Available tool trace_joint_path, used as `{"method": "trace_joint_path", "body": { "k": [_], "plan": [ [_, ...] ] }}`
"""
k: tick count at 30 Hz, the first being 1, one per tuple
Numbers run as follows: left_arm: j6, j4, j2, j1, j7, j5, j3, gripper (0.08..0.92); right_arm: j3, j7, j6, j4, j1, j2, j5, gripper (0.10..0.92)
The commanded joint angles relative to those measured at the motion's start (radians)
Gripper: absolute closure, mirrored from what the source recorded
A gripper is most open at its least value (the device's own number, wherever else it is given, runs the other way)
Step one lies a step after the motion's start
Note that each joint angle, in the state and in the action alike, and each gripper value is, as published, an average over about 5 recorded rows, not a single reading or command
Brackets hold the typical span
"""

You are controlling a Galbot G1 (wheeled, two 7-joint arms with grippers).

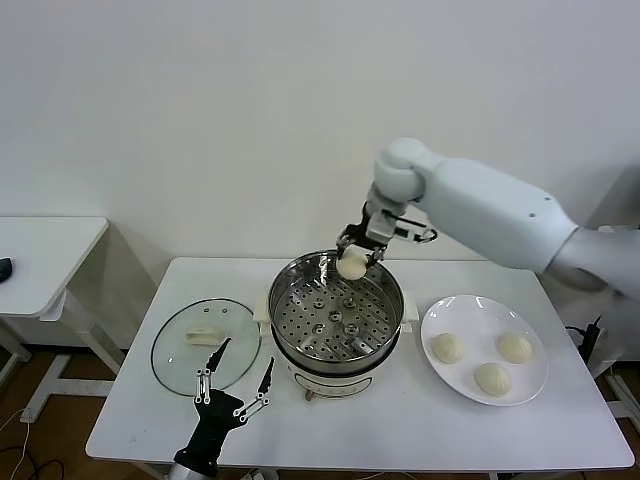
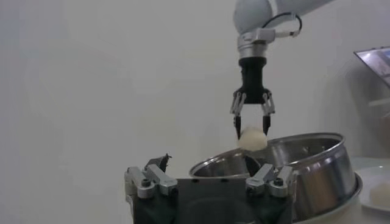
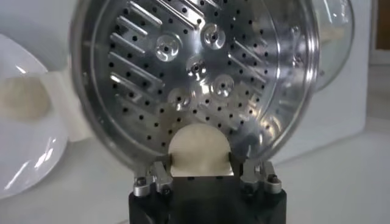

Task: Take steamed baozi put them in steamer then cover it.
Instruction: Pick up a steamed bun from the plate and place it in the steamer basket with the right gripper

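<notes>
My right gripper (image 1: 353,262) is shut on a steamed baozi (image 1: 351,265) and holds it over the far rim of the steamer (image 1: 335,318). The steamer's perforated tray (image 3: 195,79) is bare. In the right wrist view the held baozi (image 3: 200,151) sits between the jaws, and the left wrist view also shows it (image 2: 252,139). Three more baozi (image 1: 447,347) (image 1: 514,347) (image 1: 492,378) lie on the white plate (image 1: 470,312) to the right. The glass cover (image 1: 206,344) lies flat left of the steamer. My left gripper (image 1: 236,385) is open near the table's front edge, beside the cover.
The white table (image 1: 400,440) ends just in front of the left gripper. A second white table (image 1: 45,250) stands at the far left. A white wall is behind.
</notes>
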Motion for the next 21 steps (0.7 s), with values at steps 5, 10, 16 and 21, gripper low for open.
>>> {"method": "trace_joint_path", "body": {
  "k": [5, 10, 16, 21],
  "plan": [
    [-0.002, 0.007, 0.0, -0.001, -0.001, -0.001, 0.0, 0.177, 0.012, 0.001, 0.043, -0.066, -0.072, 0.108, -0.094, 0.364],
    [-0.005, 0.008, 0.0, 0.001, -0.001, -0.001, -0.003, 0.177, 0.022, 0.003, 0.054, -0.095, -0.083, 0.123, -0.113, 0.352],
    [-0.007, 0.009, 0.0, 0.0, -0.002, -0.001, -0.007, 0.177, 0.03, 0.012, 0.051, -0.096, -0.093, 0.123, -0.135, 0.274],
    [-0.005, 0.006, 0.0, -0.001, -0.003, -0.001, -0.007, 0.177, 0.047, -0.005, 0.008, -0.04, -0.068, 0.066, -0.069, 0.211]
  ]
}}
